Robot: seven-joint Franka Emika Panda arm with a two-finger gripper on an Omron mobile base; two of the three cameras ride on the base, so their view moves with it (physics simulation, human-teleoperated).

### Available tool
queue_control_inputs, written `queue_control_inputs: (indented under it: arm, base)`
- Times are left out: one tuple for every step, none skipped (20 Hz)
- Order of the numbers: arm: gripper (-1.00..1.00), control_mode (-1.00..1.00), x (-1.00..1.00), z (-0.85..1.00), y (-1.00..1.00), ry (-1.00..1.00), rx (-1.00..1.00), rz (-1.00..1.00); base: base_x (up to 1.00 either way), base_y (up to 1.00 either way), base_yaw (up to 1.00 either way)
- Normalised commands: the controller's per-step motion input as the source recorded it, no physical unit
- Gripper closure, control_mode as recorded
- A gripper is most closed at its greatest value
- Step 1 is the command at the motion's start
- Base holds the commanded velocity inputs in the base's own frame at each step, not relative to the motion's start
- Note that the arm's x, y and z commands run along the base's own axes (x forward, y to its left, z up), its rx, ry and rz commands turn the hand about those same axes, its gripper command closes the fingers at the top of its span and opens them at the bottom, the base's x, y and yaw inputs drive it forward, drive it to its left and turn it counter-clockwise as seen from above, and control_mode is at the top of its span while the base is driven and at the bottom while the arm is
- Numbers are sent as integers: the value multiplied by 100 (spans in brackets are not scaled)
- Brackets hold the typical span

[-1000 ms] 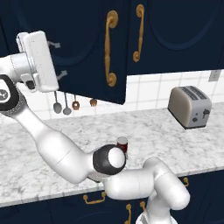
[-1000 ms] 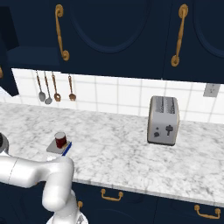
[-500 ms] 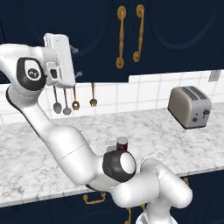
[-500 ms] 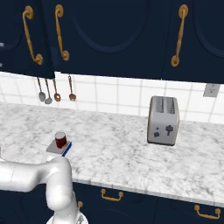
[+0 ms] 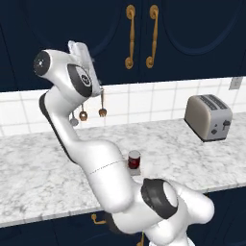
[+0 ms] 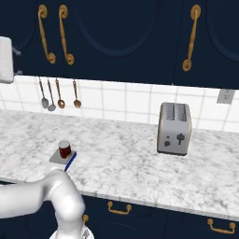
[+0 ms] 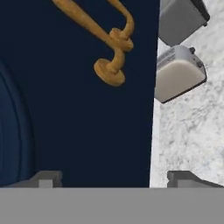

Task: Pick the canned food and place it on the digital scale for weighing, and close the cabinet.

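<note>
The canned food, a short maroon can, stands upright on the digital scale on the marble counter. The navy cabinet above has its two left doors side by side, brass handles together, looking shut. My gripper is raised high against the left door's face, well above and left of the can. In the hand view my gripper is open, nothing between its fingertips, and the navy door with its brass handles is right in front.
A silver toaster stands at the right of the counter. Several utensils hang on the tiled wall under the cabinet. Navy drawers with brass pulls run below the counter edge.
The left cabinet door has swung from open to shut, its handle now next to the neighbour's. My hand moved right along with it. Can and scale have not moved.
</note>
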Motion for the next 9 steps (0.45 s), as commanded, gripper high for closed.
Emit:
queue_control_inputs:
  arm:
    - [-100,-100,100,9,-77,0,21,31]
    - [-100,-100,100,0,-81,0,23,32]
    - [-100,-100,100,-8,-84,1,23,34]
    - [-100,-100,100,-1,-91,0,21,33]
    - [-100,-100,69,0,-100,0,19,30]
    - [-100,-100,38,0,-100,0,21,33]
    - [-100,-100,25,0,-100,0,21,33]
    - [-100,-100,24,0,-100,0,21,33]
    - [-100,-100,29,0,-100,0,21,35]
  base:
    - [0,0,0]
    - [0,0,0]
    - [0,0,0]
    - [0,0,0]
    - [0,0,0]
    - [0,0,0]
    - [0,0,0]
    - [0,0,0]
    - [0,0,0]
